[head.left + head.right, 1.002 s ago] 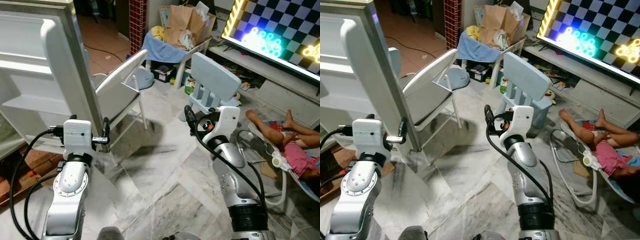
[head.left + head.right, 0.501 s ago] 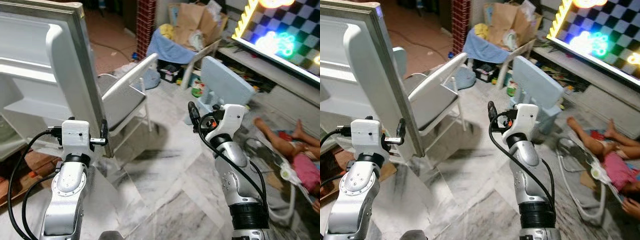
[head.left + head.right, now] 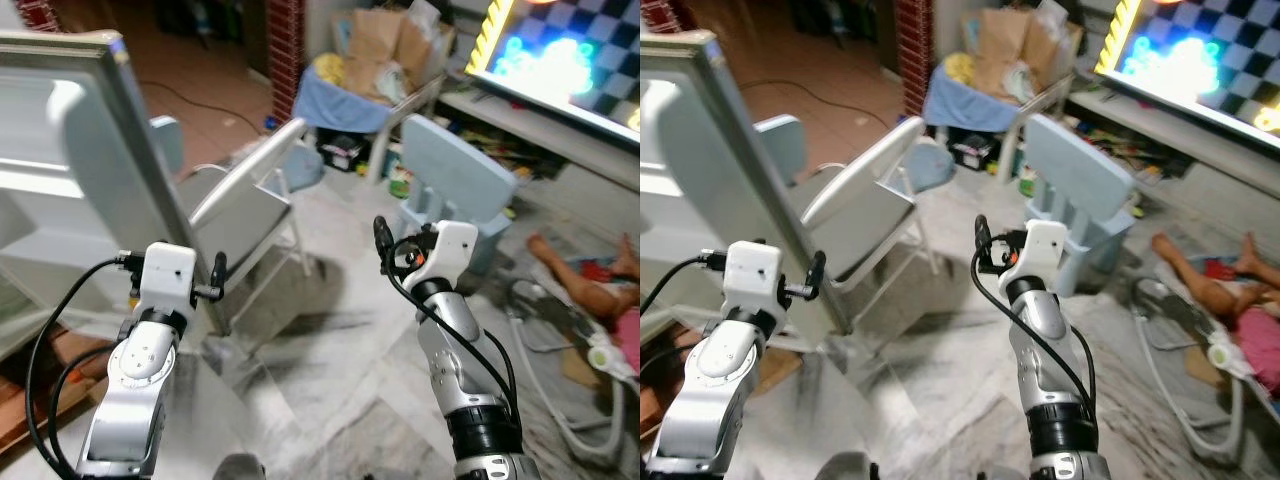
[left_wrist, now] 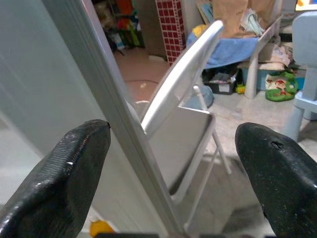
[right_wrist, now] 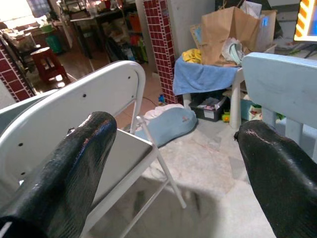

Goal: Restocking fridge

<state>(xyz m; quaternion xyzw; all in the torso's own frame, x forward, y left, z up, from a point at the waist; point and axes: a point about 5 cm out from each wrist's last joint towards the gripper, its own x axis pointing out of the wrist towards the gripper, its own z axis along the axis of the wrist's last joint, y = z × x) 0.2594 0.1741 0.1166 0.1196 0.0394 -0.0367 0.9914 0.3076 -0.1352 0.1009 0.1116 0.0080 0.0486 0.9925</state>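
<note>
The open fridge door (image 3: 95,160) stands on my left, white with a grey edge strip and inner door shelves (image 3: 30,215). My left gripper (image 3: 216,276) is raised right beside that edge. In the left wrist view it (image 4: 171,134) is open, with the door edge (image 4: 114,119) running between its spread fingers and no contact visible. My right gripper (image 3: 381,236) is held up over the marble floor, near the middle of the scene. It (image 5: 173,129) is open too, with nothing between its fingers.
A white folding chair (image 3: 250,200) stands just beyond the door edge. A light blue child's chair (image 3: 455,175) is behind my right gripper. A child (image 3: 590,285) lies in a bouncer seat at right. Paper bags and a blue cloth (image 3: 370,70) sit at the back.
The whole picture has shifted and blurred, so the camera moved. Both arms keep the same raised pose, and the left gripper stays by the door edge.
</note>
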